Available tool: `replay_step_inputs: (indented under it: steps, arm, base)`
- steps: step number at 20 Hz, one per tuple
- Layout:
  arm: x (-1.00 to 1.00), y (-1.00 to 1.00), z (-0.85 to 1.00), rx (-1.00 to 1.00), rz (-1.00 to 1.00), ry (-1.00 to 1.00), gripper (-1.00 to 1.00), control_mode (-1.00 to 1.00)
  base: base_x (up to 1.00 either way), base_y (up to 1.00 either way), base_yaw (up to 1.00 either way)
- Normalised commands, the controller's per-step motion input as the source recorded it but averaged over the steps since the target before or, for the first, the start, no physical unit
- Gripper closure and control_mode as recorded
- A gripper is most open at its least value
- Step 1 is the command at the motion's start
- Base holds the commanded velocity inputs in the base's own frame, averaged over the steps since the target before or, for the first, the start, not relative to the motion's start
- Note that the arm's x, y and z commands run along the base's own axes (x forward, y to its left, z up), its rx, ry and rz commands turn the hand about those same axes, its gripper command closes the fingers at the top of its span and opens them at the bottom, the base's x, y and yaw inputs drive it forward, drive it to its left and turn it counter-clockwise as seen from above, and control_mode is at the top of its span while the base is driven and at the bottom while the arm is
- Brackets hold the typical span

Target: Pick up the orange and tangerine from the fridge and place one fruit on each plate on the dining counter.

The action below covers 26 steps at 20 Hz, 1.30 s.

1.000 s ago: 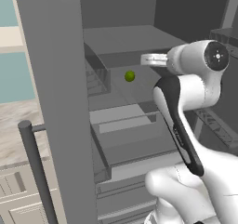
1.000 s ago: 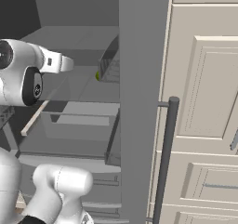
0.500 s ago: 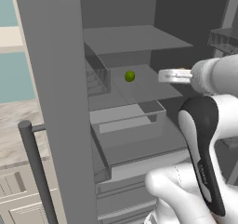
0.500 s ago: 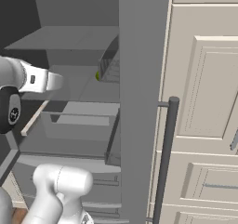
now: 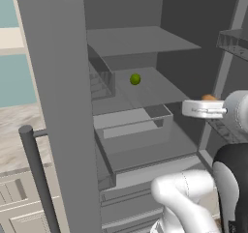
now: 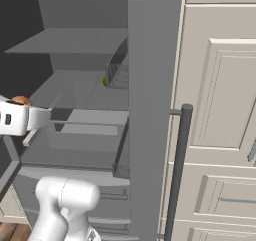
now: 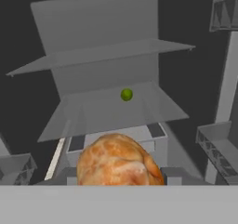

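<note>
Fingers (image 7: 118, 179) grip orange fruit (image 7: 117, 160); green fruit (image 7: 126, 95) on fridge shelf (image 7: 93, 109).

Matt grey metal on the fridge (image 5: 63, 106) walls, see-through shelves, smooth, no shine. Dimpled, mottled orange peel on the fruit (image 7: 118, 161). Smooth green skin on the small ball (image 5: 135, 79). Painted cream wood on the cabinets (image 6: 220, 135). Dull dark metal on the bar handle (image 6: 177, 170).

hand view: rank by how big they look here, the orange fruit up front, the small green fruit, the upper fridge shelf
1. Upper fridge shelf, spanning most of the view.
2. Orange fruit, though it sits right at the camera, so its nearness inflates it.
3. Small green fruit, far back on the lower shelf; its true size against the orange fruit is unsure.
</note>
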Motion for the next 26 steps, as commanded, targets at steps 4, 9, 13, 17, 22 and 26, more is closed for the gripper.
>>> replay_step_inputs:
  steps: [4,9,13,17,22,26]
  arm:
    - [-0.52,-0.05,0.06,0.00,0.00,0.10,1.00,-1.00]
    - [-0.23,0.00,0.11,0.00,0.00,0.22,1.00,-1.00]
    - [-0.12,0.00,0.05,0.00,0.00,0.24,1.00,-1.00]
    - [0.00,0.00,0.00,0.00,0.00,0.07,1.00,-1.00]
    - [0.00,0.00,0.00,0.00,0.00,0.00,1.00,1.00]
    - [0.00,0.00,0.00,0.00,0.00,0.00,1.00,1.00]
  base:
    - [0.00,0.00,0.00]
    - [0.00,0.00,0.00]
    - [0.00,0.00,0.00]
    - [0.00,0.00,0.00]
    - [-0.72,0.00,0.00]
    - [-1.00,-0.01,0.00]
